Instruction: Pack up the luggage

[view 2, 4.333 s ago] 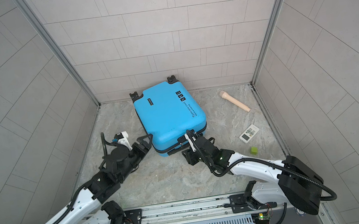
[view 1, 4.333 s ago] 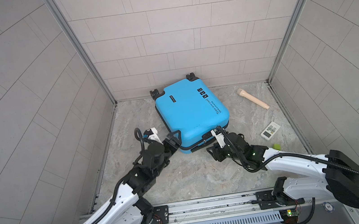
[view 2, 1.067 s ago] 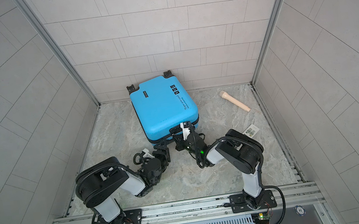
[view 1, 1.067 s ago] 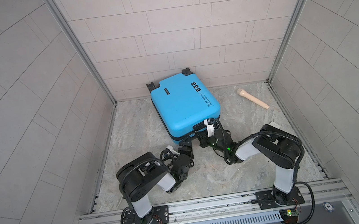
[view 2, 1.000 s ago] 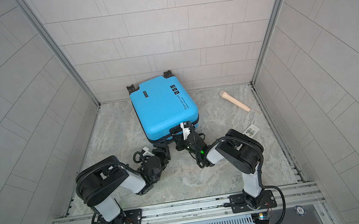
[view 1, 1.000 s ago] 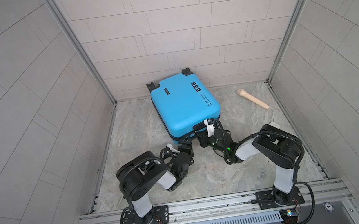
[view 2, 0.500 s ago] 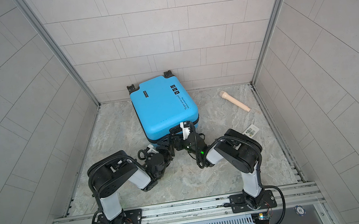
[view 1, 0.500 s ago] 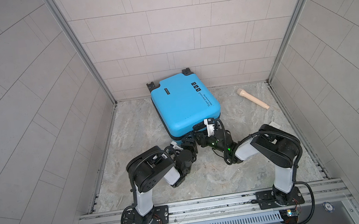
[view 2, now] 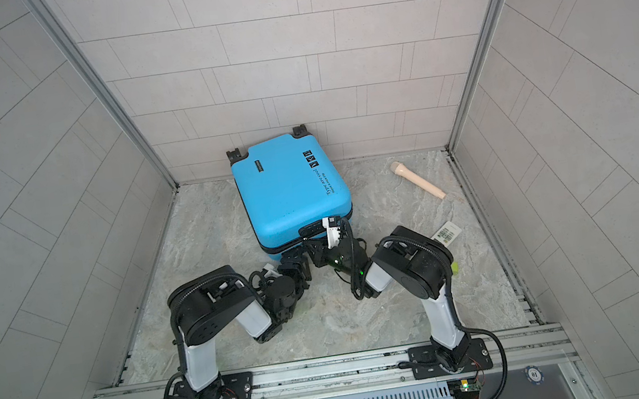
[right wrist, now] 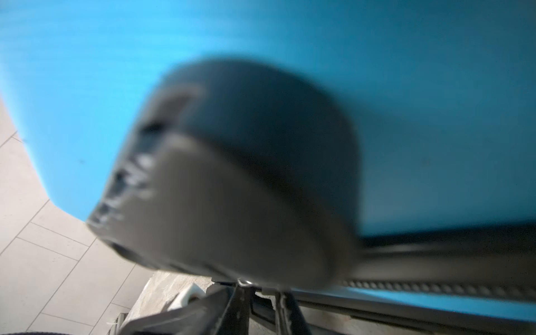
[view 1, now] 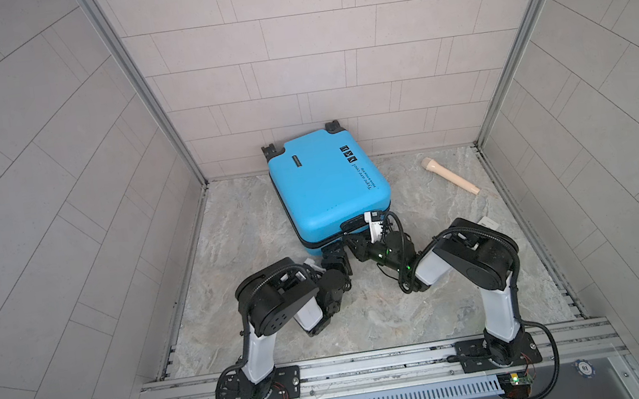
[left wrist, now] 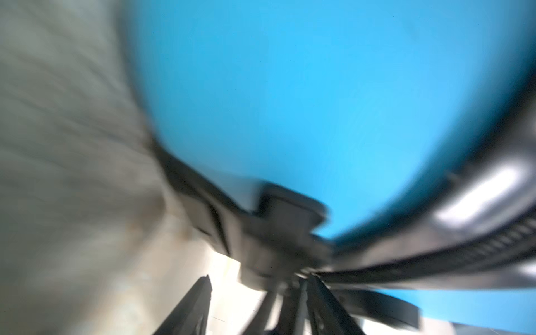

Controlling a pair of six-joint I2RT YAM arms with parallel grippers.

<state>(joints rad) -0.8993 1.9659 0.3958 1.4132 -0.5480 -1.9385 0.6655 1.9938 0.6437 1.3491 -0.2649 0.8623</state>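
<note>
- Found the luggage shut and flat on the tabletop, straight ahead of the left end effector and the right end effector, with its wheels at the far end by the back wall.
- Read its long axis as running away from both end effectors, slanting slightly left at the far end, with the near short end facing them.
- Saw the right end effector hard up against that near end, at the zipper below a black fitting; could not tell its spread, nor whether anything was pinched, through the blur.
- Saw the left end effector just beside the right one, a little short of the shell; could not tell its spread either.
- Judged the right arm the nearer to the seam; expected the coming move to run sideways along the near end, across the long axis.
- Noted a beige stick lying well off to the right of the right end effector, unpacked.
</note>
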